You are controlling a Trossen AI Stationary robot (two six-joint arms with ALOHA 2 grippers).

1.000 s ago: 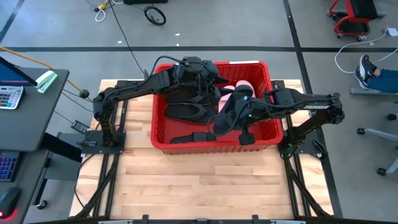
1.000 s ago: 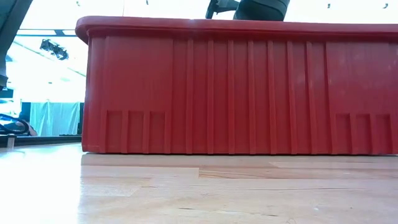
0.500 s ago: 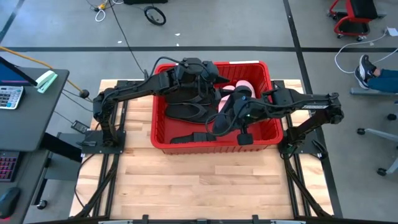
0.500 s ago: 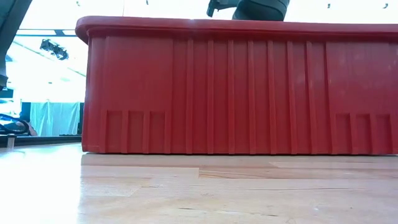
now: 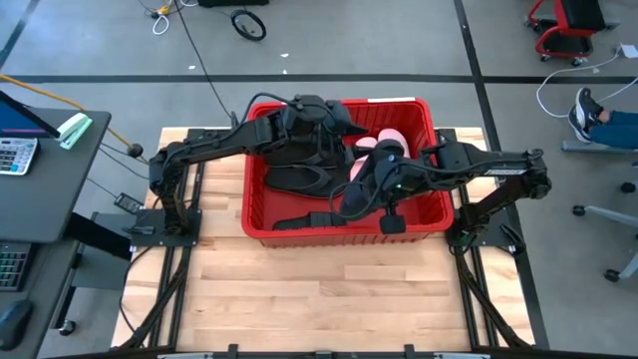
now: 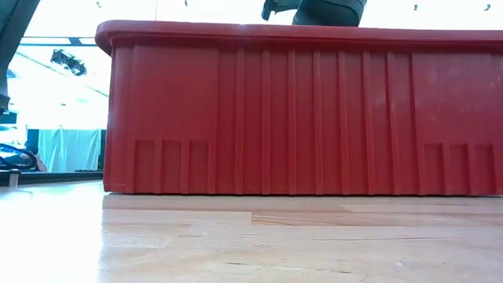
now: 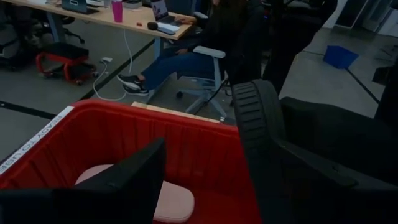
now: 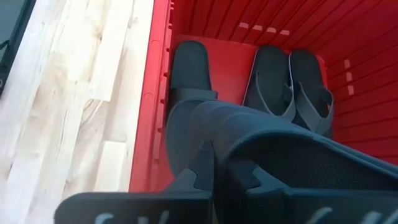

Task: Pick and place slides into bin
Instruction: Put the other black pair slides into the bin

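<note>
The red bin [image 5: 261, 214] stands mid-table and fills the low view [image 6: 299, 110]. On its floor lie pale pink slides [image 5: 391, 140], two black flip-flops [image 8: 273, 81] and a black broad-strap slide [image 8: 189, 62] along the near wall. My right gripper [image 5: 387, 187] reaches in from the right and is shut on the other black slide [image 5: 357, 189]. My left gripper [image 5: 334, 125] is above the bin, open. In its wrist view a black ridged sole [image 7: 255, 130] stands upright beside one finger [image 7: 124, 180]. I cannot tell whether they touch. My right gripper holds the black broad-strap slide near its strap [image 8: 292, 155]. The wrist picture shows the place of contact. The slide reaches out ahead of the fingers, its free end [image 8: 193, 121] clear above the bin's floor, tilted.
Bare wooden tabletop [image 5: 319, 289] lies in front of the bin. A desk with a calculator [image 5: 15, 155] stands left of the table. A person sits on a chair [image 7: 199, 56] beyond the table's right side.
</note>
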